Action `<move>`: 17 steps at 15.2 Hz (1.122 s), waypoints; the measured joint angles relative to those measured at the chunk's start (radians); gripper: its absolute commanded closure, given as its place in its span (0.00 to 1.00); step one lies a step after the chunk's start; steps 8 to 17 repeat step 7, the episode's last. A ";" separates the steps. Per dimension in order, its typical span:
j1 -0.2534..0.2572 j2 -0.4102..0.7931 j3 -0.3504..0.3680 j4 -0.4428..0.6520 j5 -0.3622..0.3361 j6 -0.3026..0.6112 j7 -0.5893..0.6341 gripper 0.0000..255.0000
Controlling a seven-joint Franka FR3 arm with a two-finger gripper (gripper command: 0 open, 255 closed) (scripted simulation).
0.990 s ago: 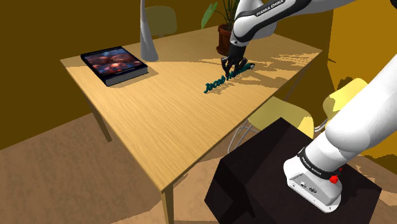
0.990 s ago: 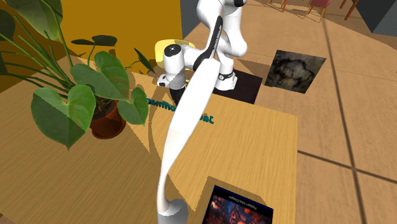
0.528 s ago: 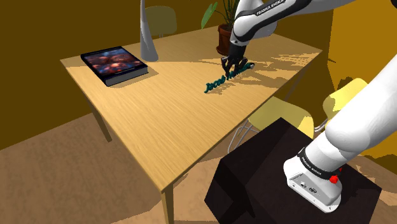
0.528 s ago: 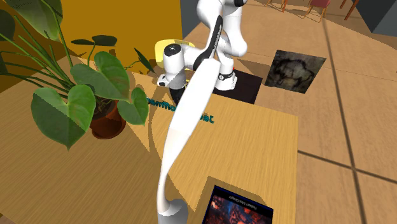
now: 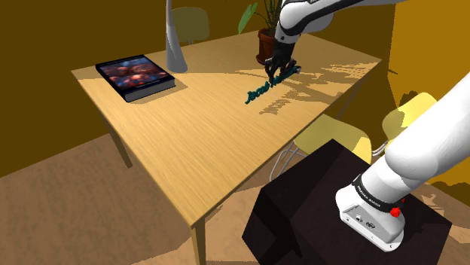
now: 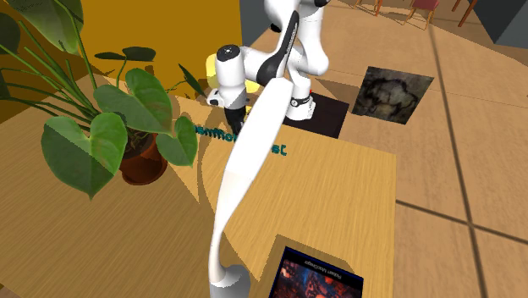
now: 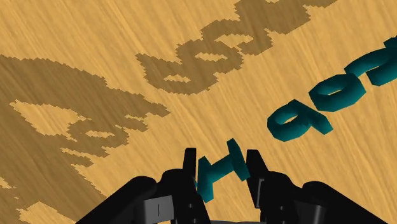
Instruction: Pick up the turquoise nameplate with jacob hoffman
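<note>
**Gripper state.** The gripper (image 7: pixel 221 167) is closed on the nameplate (image 7: pixel 298 119). Its two black fingers (image 7: pixel 189 159) clasp the upright letter H between them. The rest of the teal lettering runs out to both sides past the fingers.

**Position of the nameplate.** In the shoulder view the gripper (image 5: pixel 279 69) hangs over the far right part of the tabletop (image 5: pixel 188 150), and the nameplate (image 5: pixel 262 89) slants beneath it toward the near left. The letters' shadow (image 7: pixel 210 54) lies on the wood well apart from the letters themselves. From this the nameplate is judged to be off the surface, not resting on it.

**Surroundings.**
- A potted plant (image 5: pixel 265 36) stands just beyond the gripper at the far edge.
- A pale lamp base (image 5: pixel 175 54) and a picture-covered book (image 5: pixel 135 77) sit well apart from it, toward the shoulder view's left.
- A yellow chair (image 5: pixel 325 139) stands beside the tabletop, near the dark stand (image 5: pixel 316 214).

**Step in hand.** The grasp is made and the lift appears to be under way.

**Next move.**
1. Raise the nameplate straight up until it is plainly free of the tabletop.
2. Hold the clamp firm. The piece is long and thin and is gripped on a single letter, so it could pivot or droop between the fingers.
3. Stay clear of the plant leaves nearby.
</note>
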 measured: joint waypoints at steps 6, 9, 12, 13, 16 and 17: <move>-0.001 -0.026 -0.001 0.047 0.003 -0.073 -0.004 1.00; 0.000 -0.028 -0.001 0.055 0.003 -0.083 -0.003 1.00; 0.000 -0.028 -0.001 0.055 0.003 -0.083 -0.003 1.00; 0.000 -0.028 -0.001 0.055 0.003 -0.083 -0.003 1.00; 0.000 -0.028 -0.001 0.055 0.003 -0.083 -0.003 1.00; 0.000 -0.028 -0.001 0.055 0.003 -0.083 -0.003 1.00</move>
